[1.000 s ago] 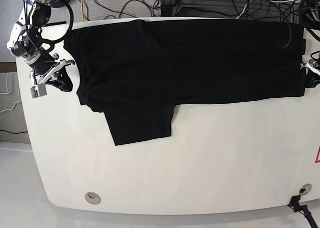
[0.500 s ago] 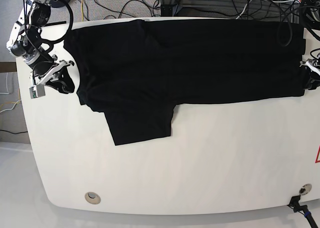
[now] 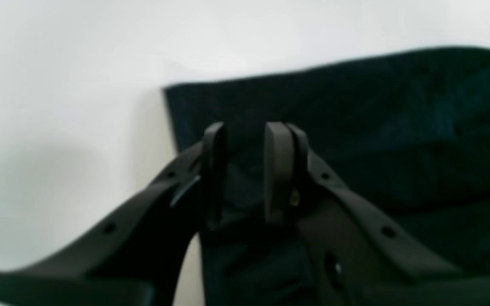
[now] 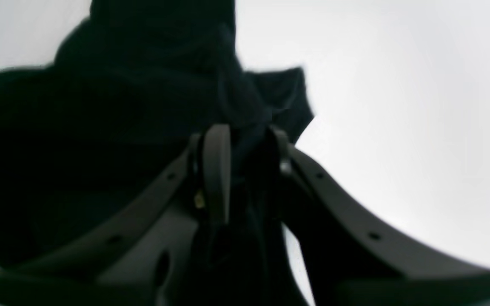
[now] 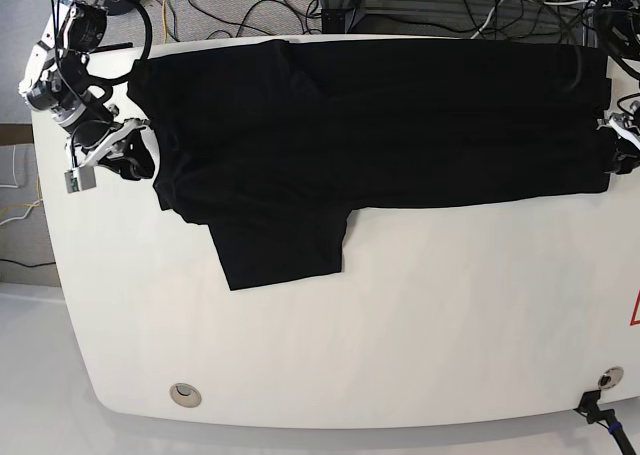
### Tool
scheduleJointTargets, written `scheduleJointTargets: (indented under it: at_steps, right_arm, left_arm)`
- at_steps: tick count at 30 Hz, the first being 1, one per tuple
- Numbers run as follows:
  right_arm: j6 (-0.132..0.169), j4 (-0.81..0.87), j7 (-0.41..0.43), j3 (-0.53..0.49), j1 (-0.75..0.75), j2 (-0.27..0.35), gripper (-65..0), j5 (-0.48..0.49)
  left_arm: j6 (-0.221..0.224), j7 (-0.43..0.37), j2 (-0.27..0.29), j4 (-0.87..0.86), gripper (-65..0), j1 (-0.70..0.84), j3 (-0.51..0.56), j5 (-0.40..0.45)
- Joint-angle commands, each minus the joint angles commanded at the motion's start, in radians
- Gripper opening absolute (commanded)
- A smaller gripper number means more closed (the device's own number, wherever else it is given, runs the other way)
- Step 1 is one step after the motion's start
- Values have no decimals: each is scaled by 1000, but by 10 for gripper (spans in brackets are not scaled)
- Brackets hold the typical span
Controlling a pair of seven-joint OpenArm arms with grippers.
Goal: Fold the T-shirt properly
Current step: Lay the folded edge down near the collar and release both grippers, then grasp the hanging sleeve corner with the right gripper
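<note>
Fingers (image 3: pixel 277 170) of your left gripper (image 3: pixel 245 170) and right gripper (image 4: pixel 243 170), narrowly parted, now straddle opposite edges of the T-shirt (image 5: pixel 380 125) spread across the table (image 5: pixel 400 325), having closed in: grasps look imminent.

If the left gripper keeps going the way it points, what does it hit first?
The T-shirt. The left gripper sits at the shirt's edge with the jaws slightly apart and black fabric between and beyond them, so straight ahead is more shirt lying on the table. Depth is blurry; contact may already exist.
</note>
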Motion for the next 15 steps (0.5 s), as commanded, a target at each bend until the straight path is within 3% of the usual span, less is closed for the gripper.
scheduleJointTargets:
  at_steps: [5,9,14,15]
  right_arm:
    - [-2,2,-2,0,18,3,-508,0]
    - [-77,2,-3,-3,75,3,-489,0]
    - [-133,-8,-3,-64,198,3,-214,-2]
    - [-138,-26,-3,-81,224,3,-186,-12]
  left_arm:
    - [0,0,0,0,-504,0,0,0]
    - [0,0,0,0,-503,0,0,0]
    - [0,0,0,0,-503,-2,0,0]
    - [-2,0,0,0,-503,-2,0,0]
